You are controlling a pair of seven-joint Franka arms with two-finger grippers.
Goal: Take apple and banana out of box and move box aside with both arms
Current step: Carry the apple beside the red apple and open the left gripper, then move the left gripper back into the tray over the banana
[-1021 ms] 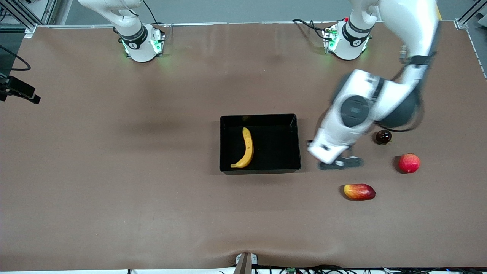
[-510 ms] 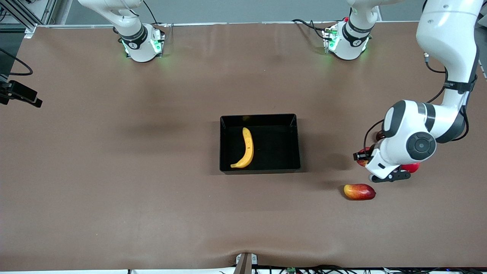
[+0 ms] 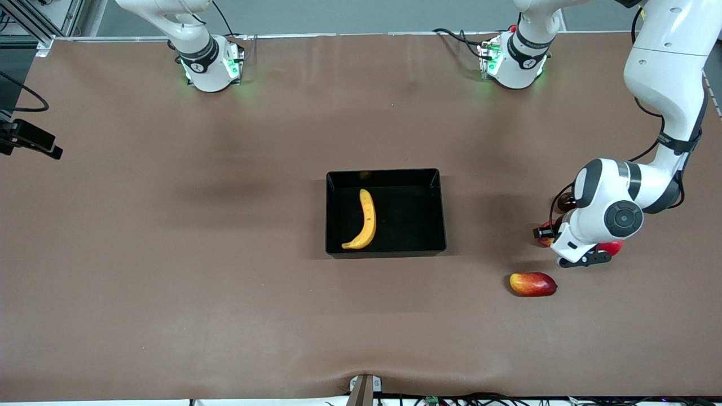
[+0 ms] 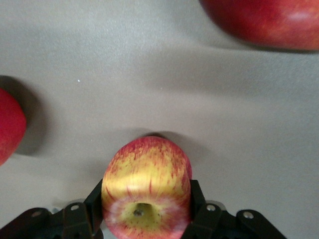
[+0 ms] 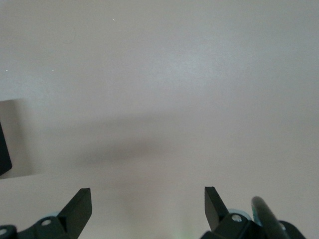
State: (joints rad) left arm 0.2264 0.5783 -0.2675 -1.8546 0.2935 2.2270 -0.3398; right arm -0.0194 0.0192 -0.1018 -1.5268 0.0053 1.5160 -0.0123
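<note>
two black fingers (image 4: 197, 199) of the left gripper (image 4: 145, 211) pinch the apple (image 4: 146, 189) at the box's (image 3: 386, 176) three o'clock; the banana (image 3: 364, 220) lies inside; the right gripper (image 5: 148, 206) waits agape.

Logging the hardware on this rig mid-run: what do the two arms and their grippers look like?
Both arms are glossy white with dark grey joint bands. The left arm has a round dark grey joint cap and a thin black cable looping along it. Both bases glow green, with black cables trailing away. The left gripper and right gripper have black fingers on black bodies with small silver screws.
</note>
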